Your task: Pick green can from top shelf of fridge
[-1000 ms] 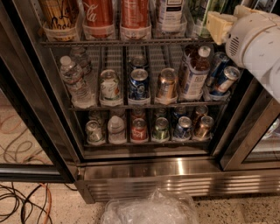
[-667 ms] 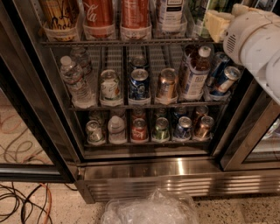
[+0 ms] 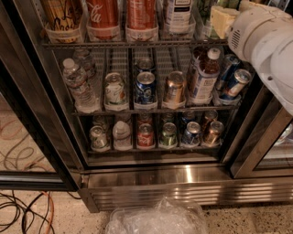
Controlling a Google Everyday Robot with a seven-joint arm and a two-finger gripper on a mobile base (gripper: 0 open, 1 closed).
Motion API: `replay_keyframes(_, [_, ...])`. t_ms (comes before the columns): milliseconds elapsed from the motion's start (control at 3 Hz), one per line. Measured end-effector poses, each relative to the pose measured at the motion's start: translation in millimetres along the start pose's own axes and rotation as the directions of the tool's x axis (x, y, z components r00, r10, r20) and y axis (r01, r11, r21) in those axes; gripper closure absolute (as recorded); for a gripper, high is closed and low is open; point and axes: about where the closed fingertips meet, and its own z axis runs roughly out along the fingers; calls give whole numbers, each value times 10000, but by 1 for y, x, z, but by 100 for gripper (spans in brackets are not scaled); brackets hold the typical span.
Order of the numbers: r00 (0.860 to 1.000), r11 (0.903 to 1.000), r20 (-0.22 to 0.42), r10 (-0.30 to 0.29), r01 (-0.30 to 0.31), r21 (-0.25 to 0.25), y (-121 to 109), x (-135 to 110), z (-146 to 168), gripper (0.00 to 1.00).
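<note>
The fridge point(image 3: 183, 180) stands open, with wire racks above its ribbed steel base. The top shelf point(image 3: 137, 44) runs along the upper edge, fronted by clear tubs that hold tall red Coca-Cola cans point(image 3: 103, 16). Only a dark green sliver point(image 3: 208, 7) shows at the shelf's right end, cut off by the frame's top edge, and I cannot tell if it is the green can. My gripper point(image 3: 223, 20) is the pale piece at the end of the white arm point(image 3: 268, 41). It is at the top right, in front of that end of the shelf.
Two lower racks hold short cans point(image 3: 145, 87) and bottles point(image 3: 78, 84). A dark door frame point(image 3: 256, 146) stands at the right below the arm. A crumpled clear plastic bag point(image 3: 158, 219) lies on the floor in front, and cables point(image 3: 23, 210) lie at the lower left.
The arm and gripper have shifted slightly up and to the left toward the right end of the top shelf. Nothing on the racks has moved.
</note>
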Motion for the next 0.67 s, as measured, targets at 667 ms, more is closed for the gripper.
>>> replay_keyframes(667, [9997,9996,63,218,-219,159,1,-6,18,45])
